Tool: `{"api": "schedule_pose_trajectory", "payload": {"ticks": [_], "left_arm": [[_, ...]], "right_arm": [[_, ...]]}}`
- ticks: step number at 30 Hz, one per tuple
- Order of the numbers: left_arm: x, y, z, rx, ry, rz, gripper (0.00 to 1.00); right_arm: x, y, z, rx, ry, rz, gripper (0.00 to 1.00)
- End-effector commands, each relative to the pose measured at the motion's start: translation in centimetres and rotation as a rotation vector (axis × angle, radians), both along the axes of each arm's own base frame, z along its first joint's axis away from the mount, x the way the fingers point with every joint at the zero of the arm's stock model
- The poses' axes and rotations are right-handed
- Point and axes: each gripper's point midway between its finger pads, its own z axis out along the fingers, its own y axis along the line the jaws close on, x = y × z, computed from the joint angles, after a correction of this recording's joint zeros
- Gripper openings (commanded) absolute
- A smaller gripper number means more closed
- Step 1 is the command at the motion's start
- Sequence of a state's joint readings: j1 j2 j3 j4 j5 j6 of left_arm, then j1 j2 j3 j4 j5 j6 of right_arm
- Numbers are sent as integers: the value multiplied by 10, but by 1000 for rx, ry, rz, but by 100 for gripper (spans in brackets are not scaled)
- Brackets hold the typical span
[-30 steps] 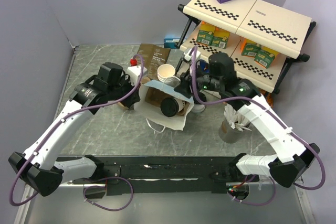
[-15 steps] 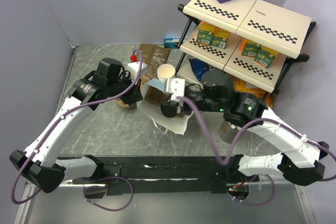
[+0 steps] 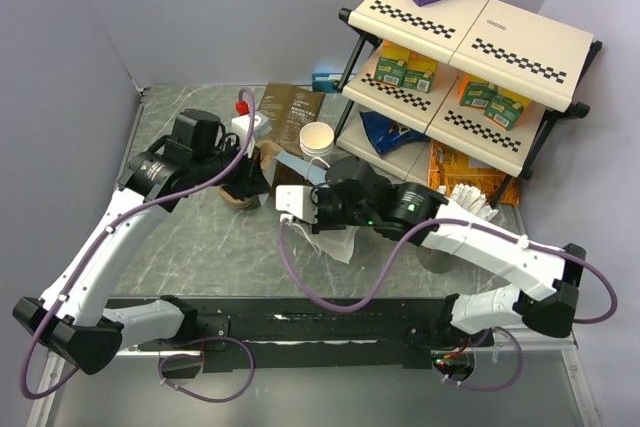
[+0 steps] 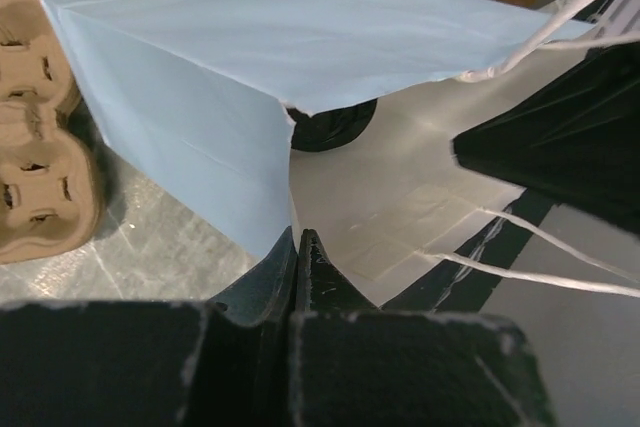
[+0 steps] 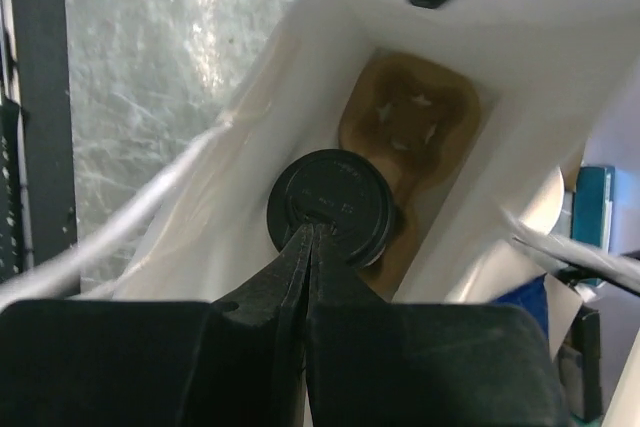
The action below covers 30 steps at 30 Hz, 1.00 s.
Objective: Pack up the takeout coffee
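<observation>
1. takeout coffee: more than one; one, black lid on, lying inside the white paper bag, lid towards the bag's mouth.
2. moulded-pulp carriers: two; one deep in the bag behind the coffee, one outside against the bag's left wall.
3. open lidless cup: one, just behind the bag.
4. right gripper: jaws closed, holding nothing, tips at the lid's near rim; whether they touch it cannot be told.
5. left gripper: closed, pinching the bag's mouth edge.
6. room: bag walls close on both sides of the coffee; bare table near the bag's left; shelf rack beyond the bag.
</observation>
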<state>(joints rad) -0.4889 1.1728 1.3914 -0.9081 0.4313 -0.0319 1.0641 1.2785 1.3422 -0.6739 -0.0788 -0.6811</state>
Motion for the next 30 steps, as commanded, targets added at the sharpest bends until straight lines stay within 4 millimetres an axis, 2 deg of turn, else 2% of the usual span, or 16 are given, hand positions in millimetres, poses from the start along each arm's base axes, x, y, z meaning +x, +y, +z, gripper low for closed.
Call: {"api": "schedule_pose_trajectory", "payload": {"ticks": [1,8,12,19,22,26,30], "left_arm": [[-10,-6,16,-89,7,-17,1],[-14,1,7,-99,44,4,1],[-18,6,-5,-85,69,10,1],[-21,12,-18,-57,80,15,1],[-22,14,-22,-42,81,13,1],[-19,17,-22,-28,64,17,1],[-17,17,-22,-27,60,25,1]], "right_arm": [[8,5,-2,-61,-77,19,0],[15,11,-42,-167,-47,23,0],[22,10,-55,-204,-60,-3,0],[34,9,-62,-205,-43,-37,0],[38,13,-49,-162,-27,-49,0],[21,19,-17,-25,14,57,0],[5,17,-6,48,-1,126,0]]}}
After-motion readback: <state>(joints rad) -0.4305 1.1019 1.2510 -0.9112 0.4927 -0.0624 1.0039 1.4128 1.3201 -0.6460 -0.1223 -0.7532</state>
